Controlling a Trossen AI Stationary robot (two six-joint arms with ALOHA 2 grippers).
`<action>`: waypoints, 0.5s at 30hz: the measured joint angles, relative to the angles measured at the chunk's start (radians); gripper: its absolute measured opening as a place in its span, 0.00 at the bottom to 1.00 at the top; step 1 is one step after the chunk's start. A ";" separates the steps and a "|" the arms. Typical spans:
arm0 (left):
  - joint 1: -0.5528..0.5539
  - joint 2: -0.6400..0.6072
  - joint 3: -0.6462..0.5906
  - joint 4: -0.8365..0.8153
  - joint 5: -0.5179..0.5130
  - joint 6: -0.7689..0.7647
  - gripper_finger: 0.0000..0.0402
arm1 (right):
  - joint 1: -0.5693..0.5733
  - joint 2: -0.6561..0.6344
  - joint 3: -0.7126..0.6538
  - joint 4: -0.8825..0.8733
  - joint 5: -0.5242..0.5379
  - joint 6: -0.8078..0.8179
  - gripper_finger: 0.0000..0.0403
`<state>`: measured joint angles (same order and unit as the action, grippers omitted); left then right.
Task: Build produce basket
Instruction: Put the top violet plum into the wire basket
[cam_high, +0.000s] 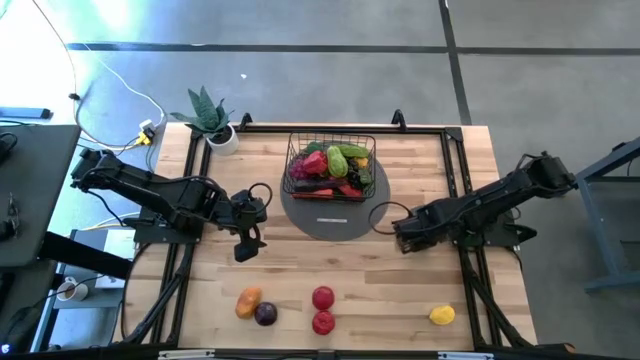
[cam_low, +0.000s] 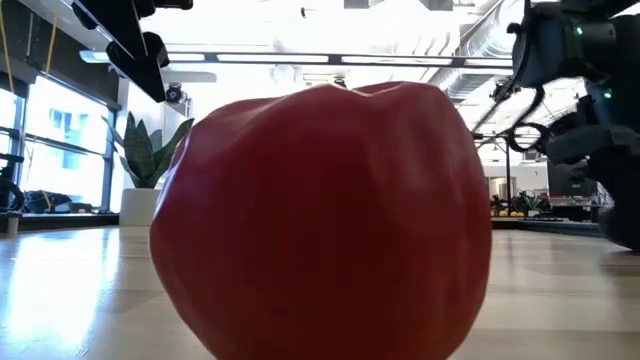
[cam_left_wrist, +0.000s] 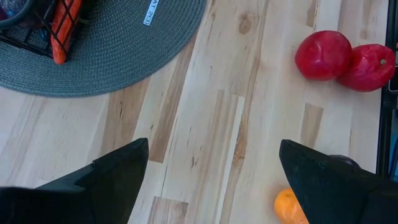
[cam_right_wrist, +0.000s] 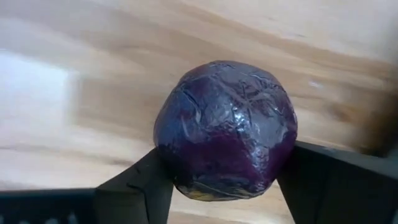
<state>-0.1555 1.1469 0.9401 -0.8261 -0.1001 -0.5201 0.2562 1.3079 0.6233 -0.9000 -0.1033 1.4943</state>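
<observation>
From above, the basket (cam_high: 332, 165) stands on a grey mat (cam_high: 333, 215) mid-table, already holding produce; the left gripper (cam_high: 247, 240) sits left of the mat, the right gripper (cam_high: 402, 232) at the mat's right edge, with bare wood between them. Near the front edge lie two red fruits (cam_high: 322, 310). Low view: one red fruit fills the frame. Left wrist: fingers apart over bare wood. Right wrist: fingers clamp a purple fruit (cam_right_wrist: 225, 129).

In the low view a red fruit (cam_low: 320, 220) fills the frame centre, hiding the bench (cam_low: 60, 290) behind and the basket.
</observation>
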 joint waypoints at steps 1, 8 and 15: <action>0.000 0.000 0.000 0.000 0.000 0.000 0.88 | 0.000 0.001 0.013 0.016 0.010 -0.013 0.50; 0.000 0.000 0.000 0.000 -0.054 0.000 0.88 | -0.011 0.001 0.095 0.185 0.095 -0.116 0.50; 0.001 0.000 0.000 0.003 -0.145 0.000 0.88 | -0.052 0.001 0.164 0.295 0.169 -0.205 0.50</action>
<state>-0.1540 1.1465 0.9401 -0.8231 -0.2456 -0.5201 0.2042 1.3087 0.7876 -0.6046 0.0653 1.2895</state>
